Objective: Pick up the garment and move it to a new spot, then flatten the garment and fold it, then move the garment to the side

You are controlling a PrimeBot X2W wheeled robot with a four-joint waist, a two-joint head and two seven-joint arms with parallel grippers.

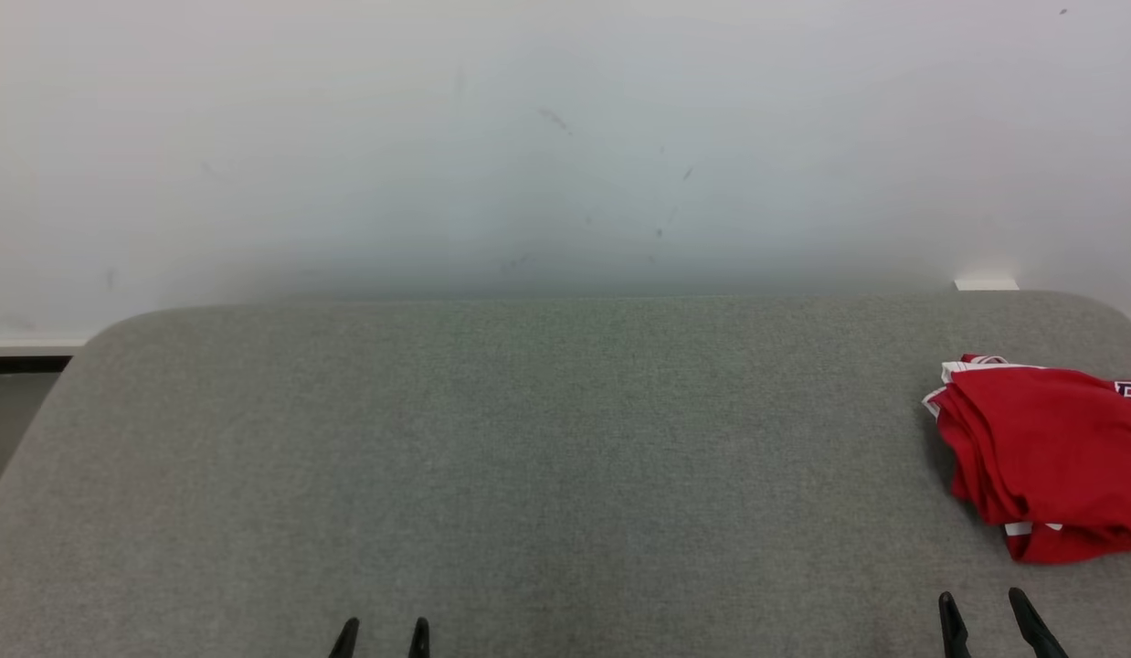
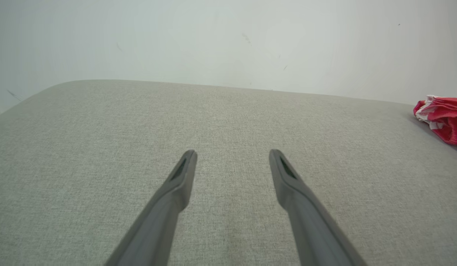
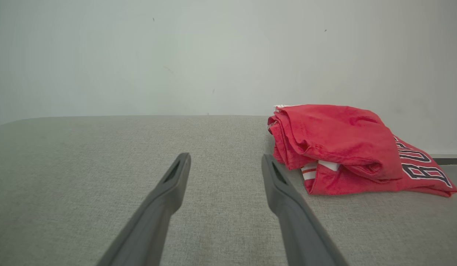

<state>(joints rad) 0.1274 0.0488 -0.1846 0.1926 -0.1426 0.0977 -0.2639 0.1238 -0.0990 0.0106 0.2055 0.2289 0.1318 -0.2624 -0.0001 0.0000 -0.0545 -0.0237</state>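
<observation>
Pincers first: our left pincer [image 1: 384, 626] and our right pincer [image 1: 981, 599] both stand wide open with nothing between their fingers. They sit low over the grey desk [image 1: 529, 457], fingers pointing ahead toward the pale wall [image 1: 565, 137]. From the head, the bottom edge cuts each pincer off so that we see just its dark tips, the left one near the middle and the right one toward the right side. Along our left wrist, the two long fingers spread over bare grey cloth. Along our right wrist, the fingers spread the same way, and the right-hand finger ends near the garment without touching it. The garment [image 1: 1041, 448] lies on the desk at the far right, ahead of our right pincer, and the head view's right edge slices part of it away. From our left wrist we catch a corner of it at the frame's edge. It is red, gathered into a loosely folded, layered heap, with white striped trim at its edges and dark letters outlined in white, which we cannot read in full.
</observation>
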